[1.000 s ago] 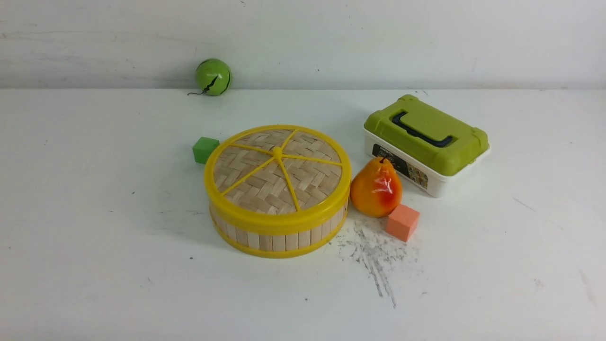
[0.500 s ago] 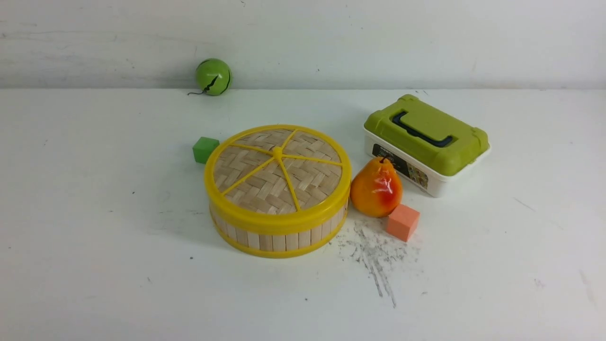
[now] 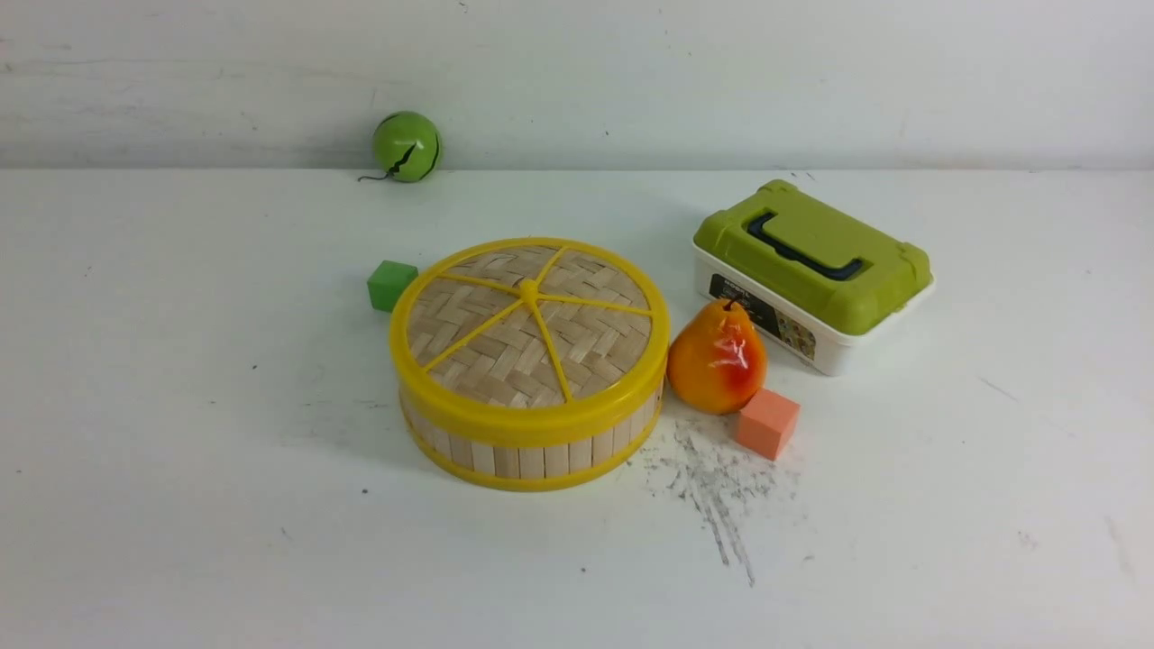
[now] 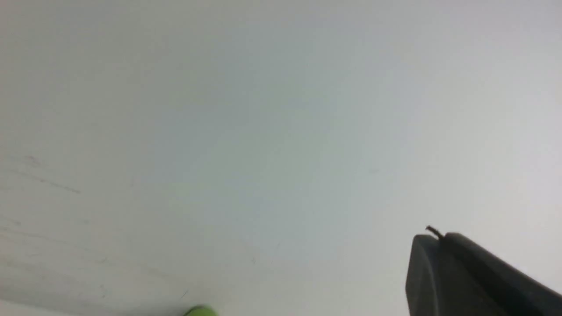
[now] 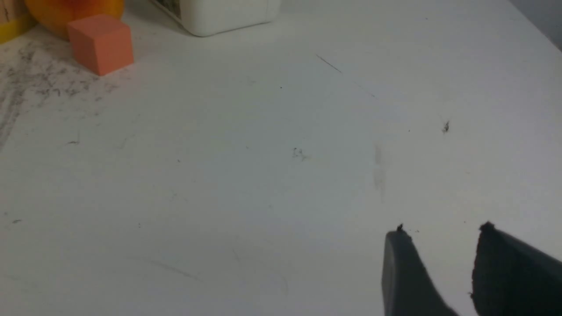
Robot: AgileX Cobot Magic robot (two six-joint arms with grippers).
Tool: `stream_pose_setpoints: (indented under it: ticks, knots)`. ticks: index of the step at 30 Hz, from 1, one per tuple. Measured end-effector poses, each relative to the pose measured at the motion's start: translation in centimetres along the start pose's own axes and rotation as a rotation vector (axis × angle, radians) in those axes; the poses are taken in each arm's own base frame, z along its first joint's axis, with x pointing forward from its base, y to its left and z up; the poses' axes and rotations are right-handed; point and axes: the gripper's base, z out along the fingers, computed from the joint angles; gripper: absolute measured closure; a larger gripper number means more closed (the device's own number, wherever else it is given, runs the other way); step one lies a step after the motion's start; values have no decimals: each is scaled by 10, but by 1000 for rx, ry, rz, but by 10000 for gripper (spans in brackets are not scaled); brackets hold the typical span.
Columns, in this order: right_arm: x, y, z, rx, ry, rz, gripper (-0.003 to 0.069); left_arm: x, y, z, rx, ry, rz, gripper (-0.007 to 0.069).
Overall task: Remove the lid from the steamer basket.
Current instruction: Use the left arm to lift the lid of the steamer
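We saw the lid (image 3: 528, 329) seated on the steamer basket (image 3: 532, 455) just left of the pear (image 3: 717, 356), with the left end effector (image 4: 440, 239) pressed together and the right end effector (image 5: 442, 230) spread, both well short of it, the right probably nearer, facing bare table.

Bright even light, soft shadows, blurry left wrist view.

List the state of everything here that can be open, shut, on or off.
lid: seated on the steamer basket, not lifted.
steamer basket: upright, covered.
green-lidded box: shut.
left gripper: shut, holding nothing.
right gripper: open, holding nothing.
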Motion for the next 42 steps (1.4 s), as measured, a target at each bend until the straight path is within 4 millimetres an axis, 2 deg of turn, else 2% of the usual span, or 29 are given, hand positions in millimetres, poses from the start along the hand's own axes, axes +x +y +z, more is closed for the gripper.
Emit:
stream_pose_setpoints:
  ticks: [1,2,3,6,12,13,15,16,20,21,23,25,26,28,29,32,33,34,35,37,42]
  knots:
    - [0,0,0,0,0,0,419,-8,-4,14,-13,73,34,637]
    - [0,0,0,0,0,0,419,-10,-5,17,-15,86,45,637]
    - [0,0,0,0,0,0,419,-15,-8,41,-35,203,74,637]
    - [0,0,0,0,0,0,419,-7,-7,82,-74,380,65,637]
    - [0,0,0,0,0,0,419,46,5,165,-186,683,-156,637]
    - [0,0,0,0,0,0,419,62,9,180,-202,765,-167,637]
    - [0,0,0,0,0,0,419,72,10,192,-203,843,-178,637]
    - [0,0,0,0,0,0,419,88,11,205,-193,955,-183,637]
    - [0,0,0,0,0,0,419,114,2,244,-57,1167,-182,637]
    - [0,0,0,0,0,0,419,114,-2,251,-24,1178,-165,637]
    - [0,0,0,0,0,0,419,127,-17,271,58,1250,-125,637]
    - [0,0,0,0,0,0,419,138,-27,279,94,1308,-92,637]
    - [0,0,0,0,0,0,419,152,-46,293,130,1373,-26,637]
    - [0,0,0,0,0,0,419,164,-56,301,129,1418,28,637]
    - [0,0,0,0,0,0,419,180,-69,311,92,1462,106,637]
    - [0,0,0,0,0,0,419,198,-81,323,31,1481,220,636]
    - [0,0,0,0,0,0,419,213,-88,330,-6,1485,293,631]
    - [0,0,0,0,0,0,419,213,-89,334,-22,1474,313,624]
    - [0,0,0,0,0,0,419,223,-95,339,-38,1470,348,600]
    - [0,0,0,0,0,0,419,227,-98,343,-46,1459,358,565]
    - [0,0,0,0,0,0,419,238,-98,351,-50,1430,353,389]
